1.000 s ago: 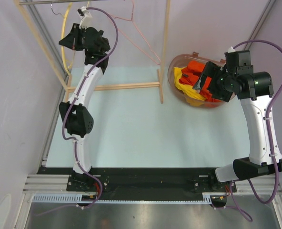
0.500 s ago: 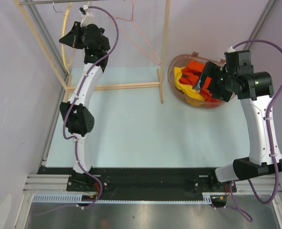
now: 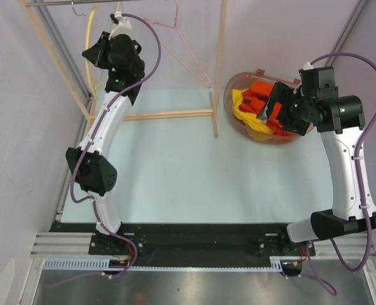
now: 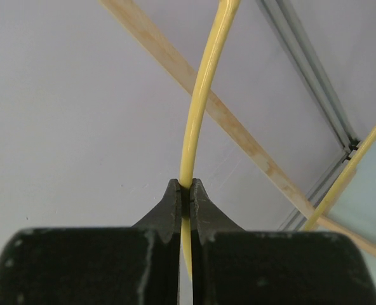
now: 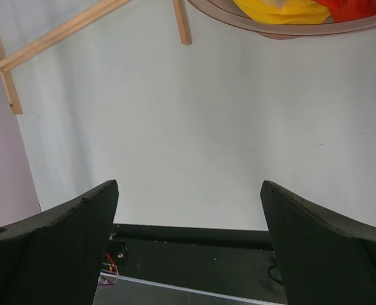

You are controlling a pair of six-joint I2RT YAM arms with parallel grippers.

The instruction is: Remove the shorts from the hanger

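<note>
The yellow shorts and the orange-red shorts lie bundled in a round brown basket at the right; both also show in the right wrist view, yellow and orange-red. My left gripper is raised at the wooden rack and shut on a bare yellow hanger. In the left wrist view the fingertips pinch the hanger's wire. My right gripper hovers by the basket, open and empty, with its jaws wide apart.
A wooden rack stands at the back left, with a post beside the basket. A bare pink wire hanger hangs from its top rail. A rack bar crosses behind the yellow hanger. The basket rim is below the right fingers.
My left arm has swung its elbow left and carried the gripper with the yellow hanger slightly to the right. The pink hanger shifted a little. The right arm has not moved.
</note>
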